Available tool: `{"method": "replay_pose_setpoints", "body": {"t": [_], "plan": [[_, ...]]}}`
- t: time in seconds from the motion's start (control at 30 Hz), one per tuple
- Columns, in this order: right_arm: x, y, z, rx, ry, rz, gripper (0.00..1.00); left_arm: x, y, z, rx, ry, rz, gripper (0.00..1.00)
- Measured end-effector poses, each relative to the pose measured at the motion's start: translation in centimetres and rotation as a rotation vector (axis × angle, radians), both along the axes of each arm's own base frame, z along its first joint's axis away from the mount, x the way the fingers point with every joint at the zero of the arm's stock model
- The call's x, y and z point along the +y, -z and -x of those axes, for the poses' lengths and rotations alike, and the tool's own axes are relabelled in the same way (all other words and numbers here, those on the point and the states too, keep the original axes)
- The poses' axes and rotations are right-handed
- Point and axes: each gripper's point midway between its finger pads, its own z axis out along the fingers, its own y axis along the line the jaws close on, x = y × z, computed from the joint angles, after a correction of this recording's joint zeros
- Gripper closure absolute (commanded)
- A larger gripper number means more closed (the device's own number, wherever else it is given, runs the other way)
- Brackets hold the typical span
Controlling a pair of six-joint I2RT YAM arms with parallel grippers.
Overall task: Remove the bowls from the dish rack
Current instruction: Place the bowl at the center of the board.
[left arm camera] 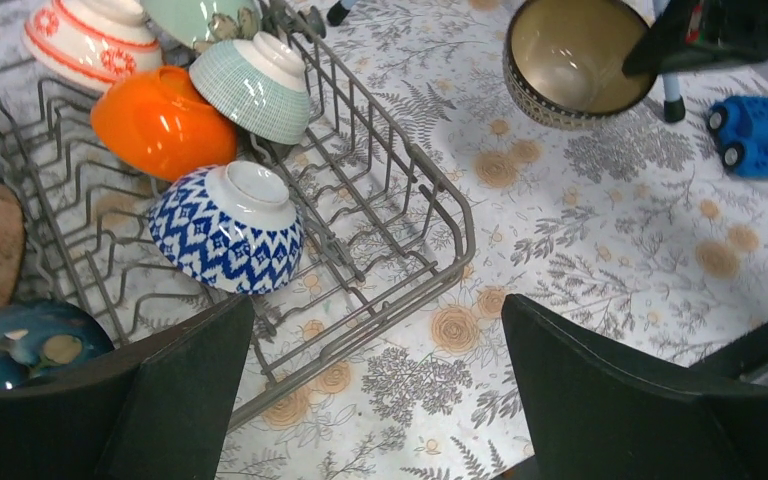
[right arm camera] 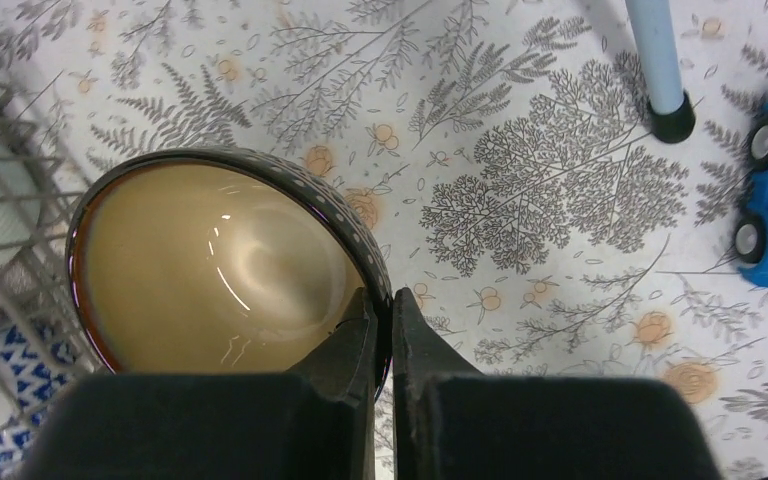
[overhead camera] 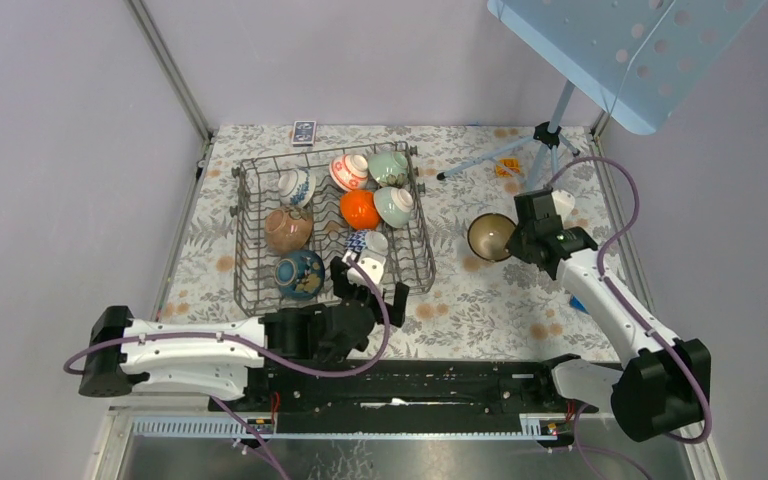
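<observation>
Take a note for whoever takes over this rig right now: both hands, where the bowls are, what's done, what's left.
Left hand: open and empty, at the near right corner of the dish rack, closest to the blue-and-white zigzag bowl.
Right hand: shut on the rim of the tan-lined dark bowl, which is tilted and outside the rack, to its right.
Done: that one bowl is out, not yet released.
Left: eight bowls in the rack. Set this one down, then unload them.

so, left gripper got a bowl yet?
No, the left gripper is wide open and empty; the blue-and-white bowl sits in the dish rack.
</observation>
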Motion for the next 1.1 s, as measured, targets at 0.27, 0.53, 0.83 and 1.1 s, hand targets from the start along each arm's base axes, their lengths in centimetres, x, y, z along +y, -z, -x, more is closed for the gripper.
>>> {"method": "replay_pose_setpoints", "body": {"t": [0.27, 0.53, 0.83, 1.1], "plan": [[-1.5, 2.7, -1.5, -0.048, 0.230, -0.048, 1.00, 0.2, 1.7, -1.2, 0.065, -0.111, 0.062, 0.01], [-3.3, 4.2, -3.6, -0.078, 0.405, -0.061, 1.00, 1.2, 2.6, -2.1, 0.089, -0.166, 0.056, 0.01], [-3.3, 6.3, -4.3, -0.022, 0.446, -0.053, 1.00, 1.8, 3.1, -2.2, 0.096, -0.177, 0.022, 0.01], [-3.0, 7.2, -4.5, -0.005, 0.460, -0.065, 1.00, 1.5, 4.1, -2.1, 0.119, -0.170, 0.001, 0.01]]}}
